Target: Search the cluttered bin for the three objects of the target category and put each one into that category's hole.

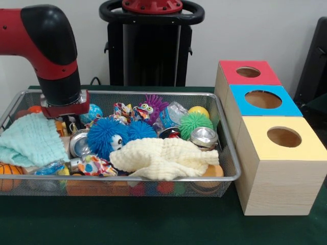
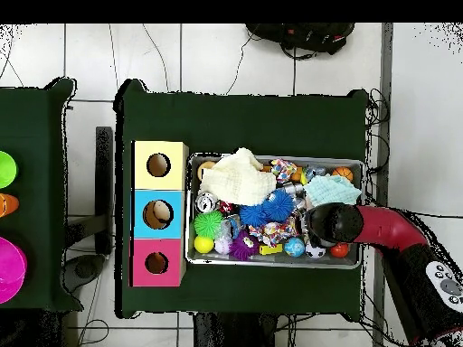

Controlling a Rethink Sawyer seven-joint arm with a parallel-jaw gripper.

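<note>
A dark green cloth (image 2: pixel 244 113) covers the table. Beyond it the floor (image 2: pixel 90 59) has pale tiles with thin cables lying across them. To one side, a second green table (image 2: pixel 32 135) holds a bright pink round thing (image 2: pixel 9 268), a green round thing (image 2: pixel 5 169) and a small orange thing (image 2: pixel 5 204) at its edge.

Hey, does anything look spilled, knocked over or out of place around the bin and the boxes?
Nothing stands out. The toys, cans and cloths all sit inside the wire bin, none on the table, and the three boxes stand upright in a straight row beside it.
</note>
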